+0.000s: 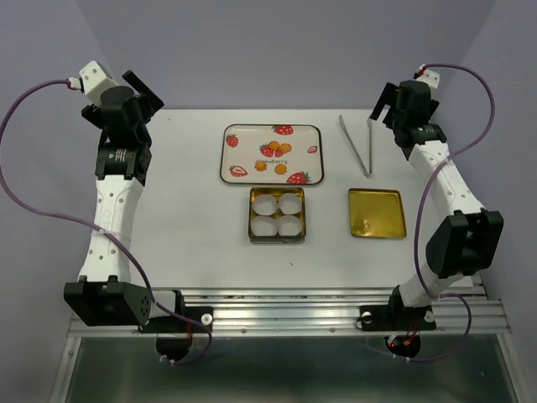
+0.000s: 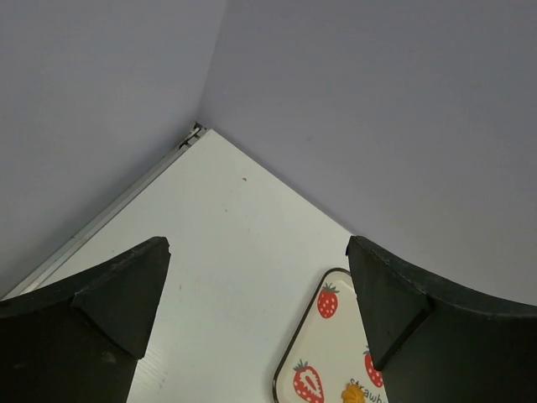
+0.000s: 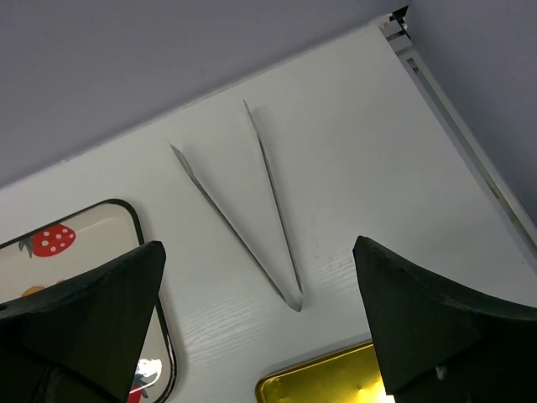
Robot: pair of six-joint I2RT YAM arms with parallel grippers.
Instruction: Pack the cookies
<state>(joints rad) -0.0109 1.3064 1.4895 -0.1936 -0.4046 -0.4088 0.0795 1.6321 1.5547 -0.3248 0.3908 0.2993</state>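
Observation:
Several small orange-yellow cookies (image 1: 272, 157) lie on a white strawberry-printed tray (image 1: 312, 134) at the back middle of the table. One cookie (image 2: 356, 393) shows at the bottom of the left wrist view on the tray (image 2: 323, 353). A square gold tin (image 1: 277, 238) holding white paper cups (image 1: 266, 203) sits in front of the tray. Its gold lid (image 1: 377, 213) lies to the right; its corner shows in the right wrist view (image 3: 323, 382). My left gripper (image 1: 143, 94) is open and empty at the back left. My right gripper (image 1: 382, 105) is open and empty at the back right.
Metal tongs (image 1: 357, 144) lie at the back right between the tray and my right gripper, also in the right wrist view (image 3: 252, 214). Grey walls enclose the table on three sides. An aluminium rail (image 1: 285, 312) runs along the near edge.

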